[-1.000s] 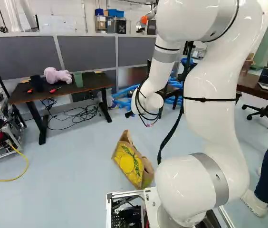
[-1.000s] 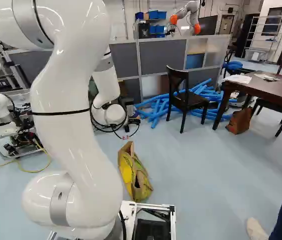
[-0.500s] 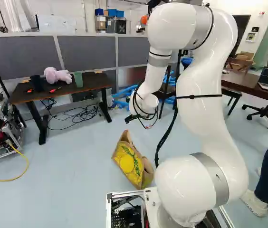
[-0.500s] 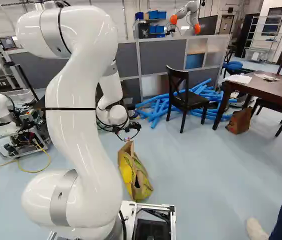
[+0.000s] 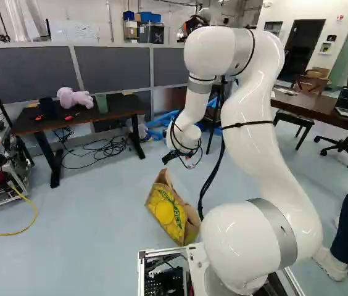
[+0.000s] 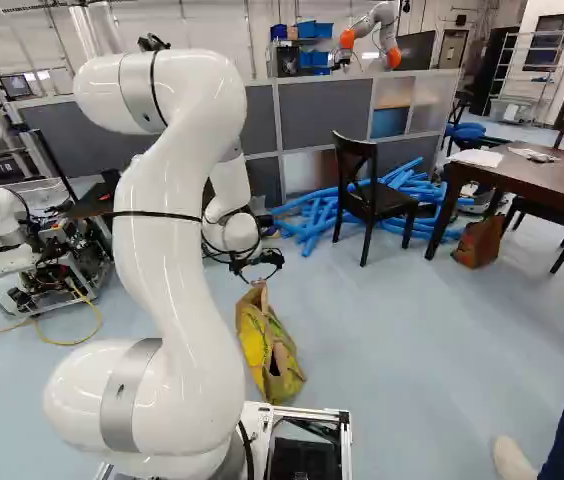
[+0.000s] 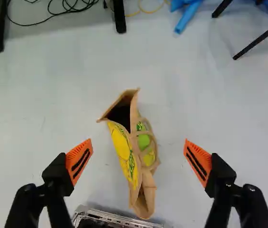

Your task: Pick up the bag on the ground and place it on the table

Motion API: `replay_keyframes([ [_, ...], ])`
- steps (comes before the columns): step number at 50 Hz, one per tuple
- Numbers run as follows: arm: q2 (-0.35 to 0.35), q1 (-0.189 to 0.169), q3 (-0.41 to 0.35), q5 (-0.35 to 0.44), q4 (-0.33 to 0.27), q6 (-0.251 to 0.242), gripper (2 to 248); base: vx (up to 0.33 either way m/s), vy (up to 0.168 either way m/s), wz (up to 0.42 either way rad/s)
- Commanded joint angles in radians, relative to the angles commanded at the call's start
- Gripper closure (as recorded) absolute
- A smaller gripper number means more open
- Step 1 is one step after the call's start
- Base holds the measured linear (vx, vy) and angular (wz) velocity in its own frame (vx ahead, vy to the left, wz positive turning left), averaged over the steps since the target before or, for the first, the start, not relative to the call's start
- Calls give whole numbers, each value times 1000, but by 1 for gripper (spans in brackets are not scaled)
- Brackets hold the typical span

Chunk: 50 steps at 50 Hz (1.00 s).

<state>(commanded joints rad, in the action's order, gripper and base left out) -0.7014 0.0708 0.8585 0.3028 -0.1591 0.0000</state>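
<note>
Bag [image 7: 135, 164] judged light, soft, liable to fold; grip best taken at its straps [image 7: 142, 133]; claw [image 7: 138, 144] open above it.

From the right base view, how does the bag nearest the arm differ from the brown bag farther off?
The bag is tan with yellow and green print; the brown bag is a darker, reddish brown. The bag looks long and narrow, the brown bag squatter. Both are on the floor.
</note>
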Motion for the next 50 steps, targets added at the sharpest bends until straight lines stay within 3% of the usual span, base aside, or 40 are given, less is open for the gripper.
replay_keyframes([
  [50,-221,24,177,-155,0,0,3,0,0,0],
])
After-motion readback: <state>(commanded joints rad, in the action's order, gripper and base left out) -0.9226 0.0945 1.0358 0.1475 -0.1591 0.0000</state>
